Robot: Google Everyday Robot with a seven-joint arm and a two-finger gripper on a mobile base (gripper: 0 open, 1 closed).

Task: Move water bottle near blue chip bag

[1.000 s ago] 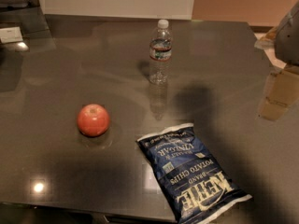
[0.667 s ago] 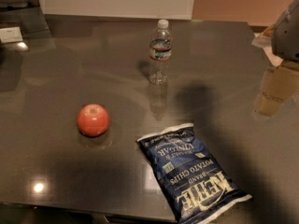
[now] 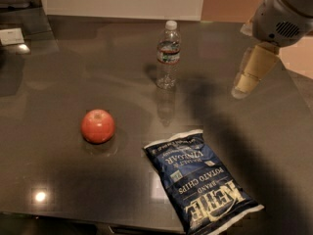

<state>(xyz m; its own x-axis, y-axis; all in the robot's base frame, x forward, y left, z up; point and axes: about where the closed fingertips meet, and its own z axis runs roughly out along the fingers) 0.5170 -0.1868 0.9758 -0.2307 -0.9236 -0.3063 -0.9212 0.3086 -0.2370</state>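
Note:
The water bottle [image 3: 167, 56] is a small clear bottle with a white cap and a dark label. It stands upright at the back middle of the dark table [image 3: 58, 87]. The blue chip bag [image 3: 203, 180] lies flat near the front edge, to the right of centre, with its white lettering facing up. The bottle and the bag are well apart. My gripper [image 3: 243, 88] hangs over the table at the upper right, to the right of the bottle and apart from it. It holds nothing that I can see.
A red apple [image 3: 98, 126] sits left of centre, between the bottle and the front edge. The white arm housing [image 3: 286, 13] fills the top right corner. A small white object [image 3: 11, 36] lies at the far left back.
My gripper has moved left and farther over the table, closer to the water bottle. The bottle, apple and chip bag have not moved.

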